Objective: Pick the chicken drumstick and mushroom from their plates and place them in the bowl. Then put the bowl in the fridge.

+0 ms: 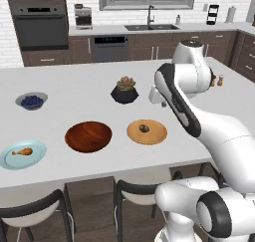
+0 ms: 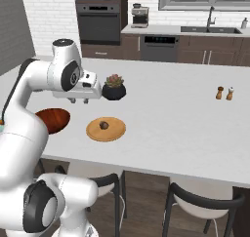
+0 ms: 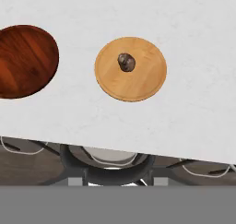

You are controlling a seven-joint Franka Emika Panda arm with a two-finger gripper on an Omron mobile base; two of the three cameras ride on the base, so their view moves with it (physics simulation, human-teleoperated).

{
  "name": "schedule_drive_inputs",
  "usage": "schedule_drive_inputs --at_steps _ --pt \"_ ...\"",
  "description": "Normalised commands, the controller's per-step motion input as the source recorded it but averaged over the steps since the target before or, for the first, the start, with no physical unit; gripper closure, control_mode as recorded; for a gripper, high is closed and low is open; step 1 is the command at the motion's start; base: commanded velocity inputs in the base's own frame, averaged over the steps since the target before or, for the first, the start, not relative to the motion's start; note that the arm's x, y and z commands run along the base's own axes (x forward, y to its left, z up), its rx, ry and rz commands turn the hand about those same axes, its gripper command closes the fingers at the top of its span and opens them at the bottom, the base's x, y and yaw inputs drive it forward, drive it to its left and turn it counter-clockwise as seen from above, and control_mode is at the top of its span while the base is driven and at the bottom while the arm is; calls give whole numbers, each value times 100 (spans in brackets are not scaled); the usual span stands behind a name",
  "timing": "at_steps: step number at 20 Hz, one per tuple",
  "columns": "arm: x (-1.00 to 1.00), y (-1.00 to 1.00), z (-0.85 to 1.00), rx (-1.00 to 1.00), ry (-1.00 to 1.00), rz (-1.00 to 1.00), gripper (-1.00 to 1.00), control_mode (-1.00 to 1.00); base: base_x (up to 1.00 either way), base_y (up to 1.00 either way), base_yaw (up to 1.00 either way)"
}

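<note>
1. Far to the left, near the front edge of the counter (image 1: 74, 81), the chicken drumstick (image 1: 22, 151) lies on the pale blue plate (image 1: 10, 160). It waits its turn.
2. Next comes the brown bowl (image 1: 88, 135). Nothing is in it yet. It sits near the front edge too, between the two plates.
3. Just right of the bowl is the wooden plate (image 1: 154, 135), and the little dark mushroom (image 1: 144, 128) sits in its middle. This looks like the first thing to pick up.
4. The gripper (image 2: 79, 100) hangs high over the counter, a bit behind the wooden plate. It holds nothing. I cannot tell how wide its two fingers are spread.
5. To do this well, slide the hand forward until it is right over the mushroom. Open the fingers wide. Go straight down, slowly.
6. The mushroom is tiny and round, so it may roll away. Pinch it in the middle, softly, then lift it to the bowl.
</note>
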Motion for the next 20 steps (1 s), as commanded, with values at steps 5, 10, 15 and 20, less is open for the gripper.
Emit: schedule_drive_inputs --at_steps 5,10,15,20 --pt "12 -4 -21 0 0 0 -100 -100 0 0 0" --pt "66 -2 -58 0 6 0 -100 -100 0 0 0" --pt "85 -7 -63 0 11 0 -100 -100 0 0 0" --pt "73 -10 -58 0 6 0 -100 -100 0 0 0"
